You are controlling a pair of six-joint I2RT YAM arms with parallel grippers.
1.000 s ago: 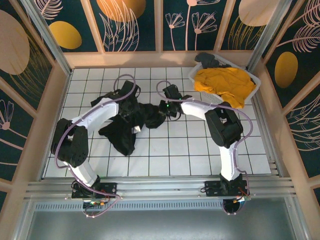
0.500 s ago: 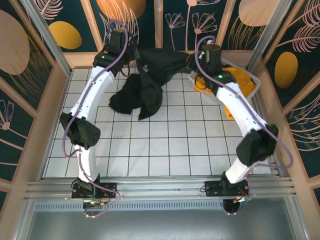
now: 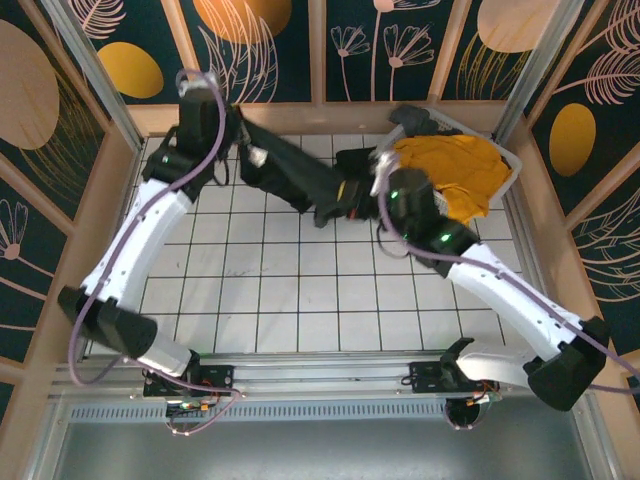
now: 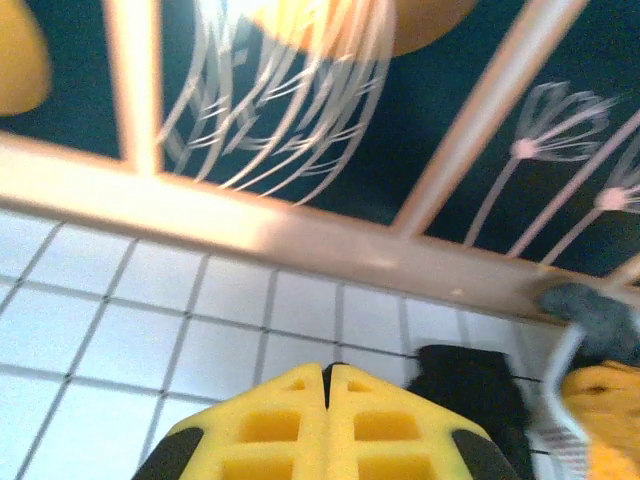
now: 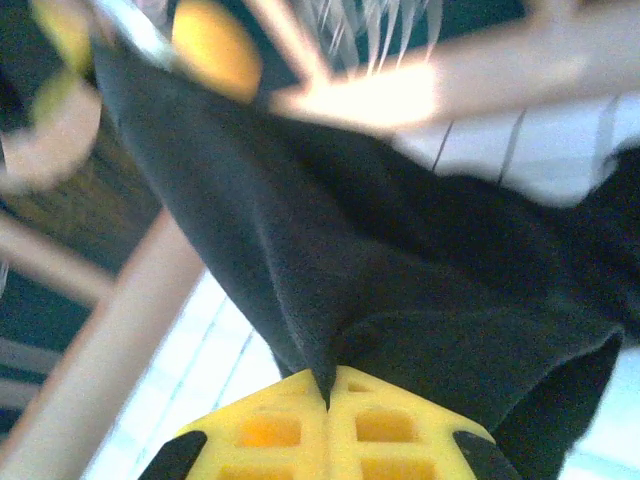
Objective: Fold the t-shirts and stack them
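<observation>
White-tiled bench: left pincer and right pincer, clamped closed, hold black shirt taut near far edge; yellow shirt fills corner basket.

The counter is a white top ruled into square tiles by dark lines, edged by a pale wooden frame. At one o'clock a white plastic lattice basket sits on it in the far right corner. Toward twelve o'clock hangs a black t-shirt; whether it touches the tiles cannot be told.

Stretched aloft: black t-shirt; crumpled in basket: mustard t-shirt.
</observation>
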